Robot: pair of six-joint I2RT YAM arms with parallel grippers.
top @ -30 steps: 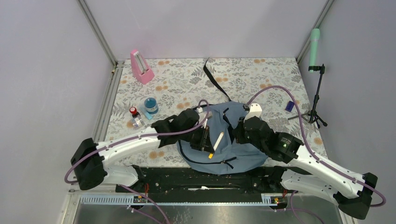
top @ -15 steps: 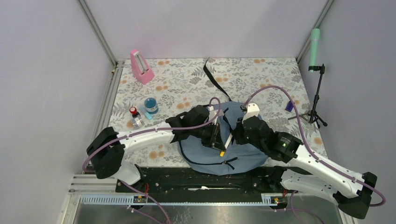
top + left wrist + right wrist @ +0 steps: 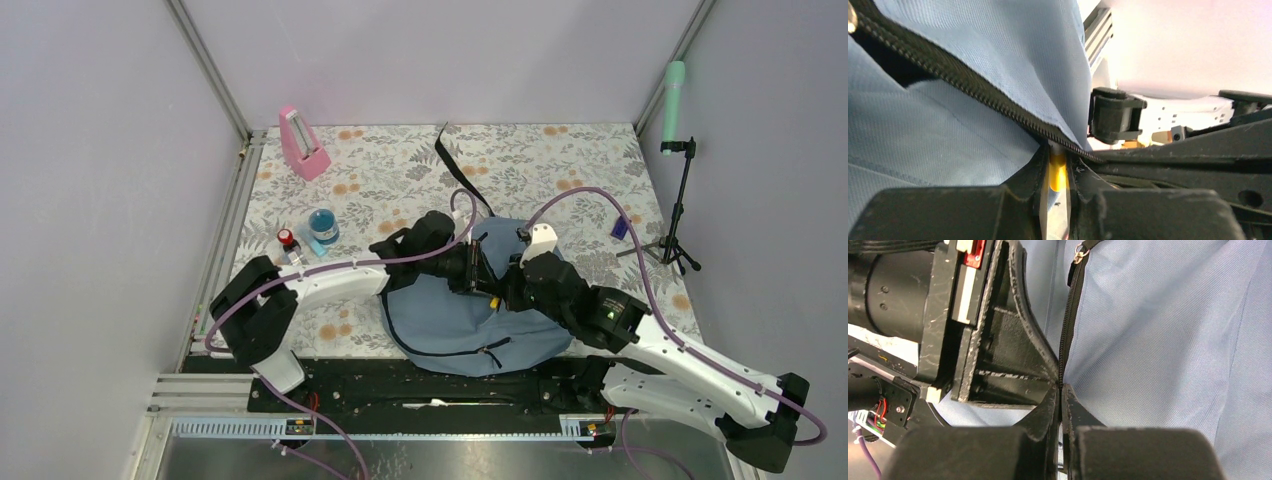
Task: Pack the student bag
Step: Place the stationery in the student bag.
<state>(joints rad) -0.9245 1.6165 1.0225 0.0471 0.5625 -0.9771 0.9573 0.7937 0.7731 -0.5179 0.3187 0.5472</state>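
Well to the left of the left jaws, near the table's left edge, stand a small red-capped bottle [image 3: 288,240] and a clear jar with blue contents [image 3: 322,224]; any print on them is too small to read. Farther back on that side a pink wedge-shaped plastic case [image 3: 302,143] stands near the aluminium frame rail [image 3: 232,215], with bare floral-patterned tabletop [image 3: 390,180] between it and the jaws. The left gripper [image 3: 1055,160] is closed to a narrow slit on a slim white-and-yellow stick [image 3: 1058,175], its tips pushed in under the dark zipper edge [image 3: 973,85] of the large grey-blue fabric student bag [image 3: 450,320]. The bag lies flat directly beneath both sets of jaws, near the front edge of the table, and a black strap [image 3: 458,168] trails away beyond them toward the far wall. The right gripper [image 3: 1060,395] stands just to the right of the left one, tips almost meeting it; whether the two touch cannot be told. Its jaws are pressed fully together, pinching the zipper edge of the student bag. Open fabric lies right of these jaws, then open tabletop. Well to the right sit a small dark blue block [image 3: 620,227], markings unreadable, and a mint-green cylinder [image 3: 675,92] on a black tripod stand [image 3: 680,225] beside the right wall.
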